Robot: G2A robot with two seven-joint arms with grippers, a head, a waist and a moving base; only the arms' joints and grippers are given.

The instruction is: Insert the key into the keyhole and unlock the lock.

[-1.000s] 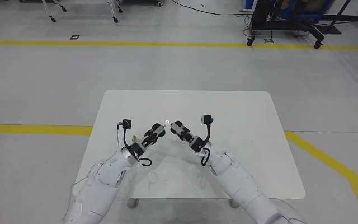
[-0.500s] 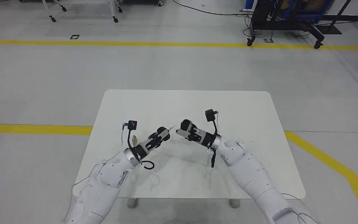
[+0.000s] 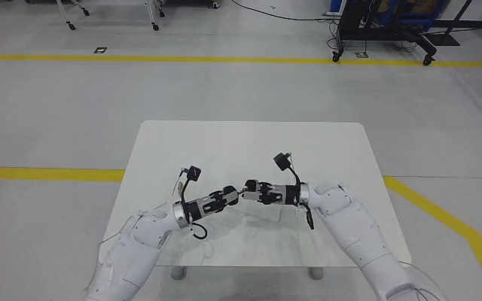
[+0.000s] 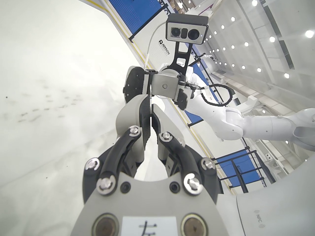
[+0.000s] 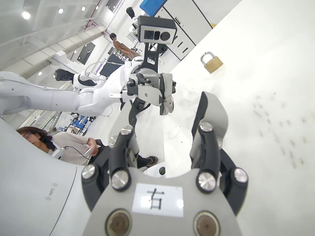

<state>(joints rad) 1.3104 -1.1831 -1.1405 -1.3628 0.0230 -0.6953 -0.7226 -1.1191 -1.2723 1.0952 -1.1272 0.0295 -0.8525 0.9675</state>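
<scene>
Off on the left arm's side we see the lock (image 5: 212,63) lying on the white table (image 3: 339,150), shackle closed, well apart from both grippers. Mid-table, the left gripper (image 4: 150,106) is pinched tight on the key (image 5: 169,103). Facing it tip to tip, the right gripper (image 5: 166,114) is spread wide, gripping nothing; the key pokes between its fingers.

Single-character labels (image 4: 149,227) on left gripper (image 4: 150,103), right gripper (image 5: 167,104); lettering, perhaps logos, blue panels (image 4: 128,6).
</scene>
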